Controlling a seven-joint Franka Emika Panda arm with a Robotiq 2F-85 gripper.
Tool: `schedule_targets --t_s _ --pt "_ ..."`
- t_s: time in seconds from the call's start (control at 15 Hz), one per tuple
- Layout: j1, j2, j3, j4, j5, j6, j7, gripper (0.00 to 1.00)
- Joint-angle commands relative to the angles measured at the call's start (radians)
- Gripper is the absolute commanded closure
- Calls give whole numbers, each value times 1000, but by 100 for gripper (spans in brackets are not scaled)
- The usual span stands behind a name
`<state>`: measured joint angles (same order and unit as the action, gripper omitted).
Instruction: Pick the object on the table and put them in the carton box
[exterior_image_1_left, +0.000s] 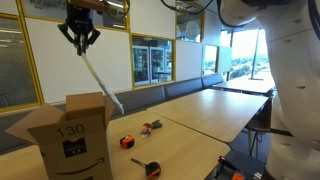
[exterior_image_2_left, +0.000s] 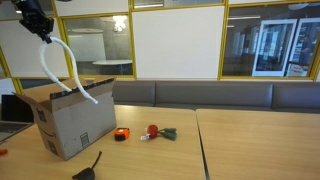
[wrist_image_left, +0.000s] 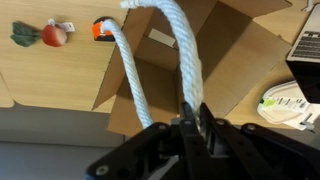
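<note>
My gripper (exterior_image_1_left: 80, 43) hangs high above the open carton box (exterior_image_1_left: 72, 135) and is shut on a white rope (exterior_image_1_left: 100, 80) that dangles down toward the box. In an exterior view the gripper (exterior_image_2_left: 42, 32) holds the rope (exterior_image_2_left: 72, 80) over the box (exterior_image_2_left: 72, 120), the rope's lower end reaching the box's rim. In the wrist view the rope (wrist_image_left: 182, 50) loops from my shut jaws (wrist_image_left: 190, 118) down over the open box (wrist_image_left: 215, 75). An orange tape measure (exterior_image_2_left: 121, 134) and a red and green toy (exterior_image_2_left: 156, 131) lie on the table.
A black object (exterior_image_1_left: 151, 168) lies near the table's front edge. The wooden table (exterior_image_1_left: 200, 115) joins a second table beside it. A laptop (exterior_image_2_left: 12, 110) sits behind the box. A bench runs along the wall, and a white item (wrist_image_left: 290, 103) lies next to the box.
</note>
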<state>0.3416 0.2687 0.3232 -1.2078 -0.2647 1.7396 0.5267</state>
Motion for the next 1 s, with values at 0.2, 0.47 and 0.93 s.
schedule_targets --t_s 0.2,0.47,0.93 --pt "44 246 -64 198 141 26 -141 96" --pt "31 348 -78 215 203 50 -179 96" --pt "24 509 -106 262 325 25 -226 96"
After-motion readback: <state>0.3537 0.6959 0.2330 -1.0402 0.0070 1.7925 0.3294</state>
